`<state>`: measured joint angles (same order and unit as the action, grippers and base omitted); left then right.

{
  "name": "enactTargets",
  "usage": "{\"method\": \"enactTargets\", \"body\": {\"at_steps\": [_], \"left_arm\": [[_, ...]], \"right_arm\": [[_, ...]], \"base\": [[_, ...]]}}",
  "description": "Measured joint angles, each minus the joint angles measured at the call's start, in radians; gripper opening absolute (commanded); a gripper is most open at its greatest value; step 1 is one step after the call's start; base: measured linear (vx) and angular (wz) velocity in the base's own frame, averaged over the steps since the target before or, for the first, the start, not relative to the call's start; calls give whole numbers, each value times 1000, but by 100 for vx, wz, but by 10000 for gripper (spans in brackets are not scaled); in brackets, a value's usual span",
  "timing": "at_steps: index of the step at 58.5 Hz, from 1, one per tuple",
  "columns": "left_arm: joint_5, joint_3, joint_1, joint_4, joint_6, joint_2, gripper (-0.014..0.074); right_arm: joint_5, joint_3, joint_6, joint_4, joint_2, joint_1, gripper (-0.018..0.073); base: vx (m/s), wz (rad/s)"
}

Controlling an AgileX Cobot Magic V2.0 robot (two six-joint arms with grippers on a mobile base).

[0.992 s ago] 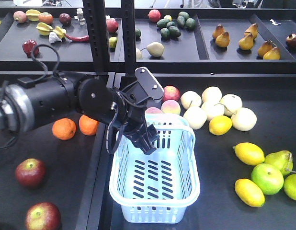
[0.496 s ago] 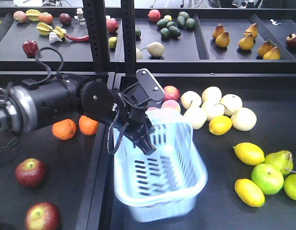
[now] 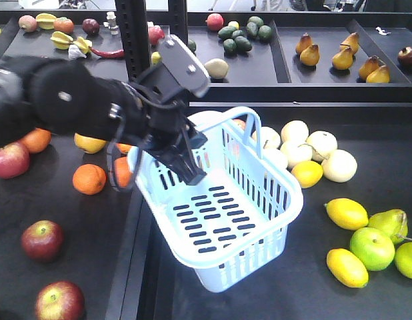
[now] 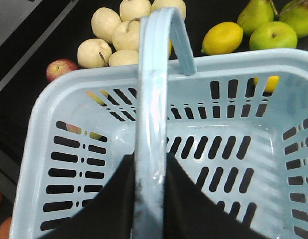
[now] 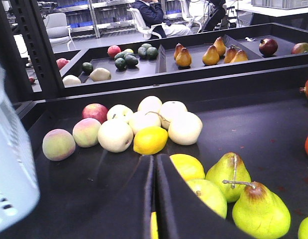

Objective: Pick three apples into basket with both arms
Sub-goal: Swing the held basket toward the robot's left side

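- Left gripper [image 4: 150, 167] pinches the basket handle [image 4: 155, 74].
- Basket [image 3: 256, 230] hangs tilted off the black surface [image 3: 313, 280].
- Dark red apples [image 3: 41, 240] lie at its 8–9 o'clock.
- Right gripper [image 5: 154, 174] is pressed together, with a lemon [image 5: 150, 140] at 12 o'clock.

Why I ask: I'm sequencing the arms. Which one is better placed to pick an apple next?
Right, probably. The right end effector is shut and empty, while the left end effector grips the basket by its handle. Caveat: the apples lie on the left side, past the basket.
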<state>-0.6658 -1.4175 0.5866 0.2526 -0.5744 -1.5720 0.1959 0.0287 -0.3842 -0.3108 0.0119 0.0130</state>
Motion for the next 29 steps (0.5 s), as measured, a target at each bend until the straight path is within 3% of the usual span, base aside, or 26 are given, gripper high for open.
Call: {"method": "enactTargets", "body": {"at_steps": [18,29], "left_arm": [[-281,0,0,-1,187,113,-8],[-382,7,0,-3,236,201,-8]], "right_arm": [[0,0,0,0,0,0,-8],[0,0,0,0,0,0,-8]], "base": [[0,0],[0,0]]}}
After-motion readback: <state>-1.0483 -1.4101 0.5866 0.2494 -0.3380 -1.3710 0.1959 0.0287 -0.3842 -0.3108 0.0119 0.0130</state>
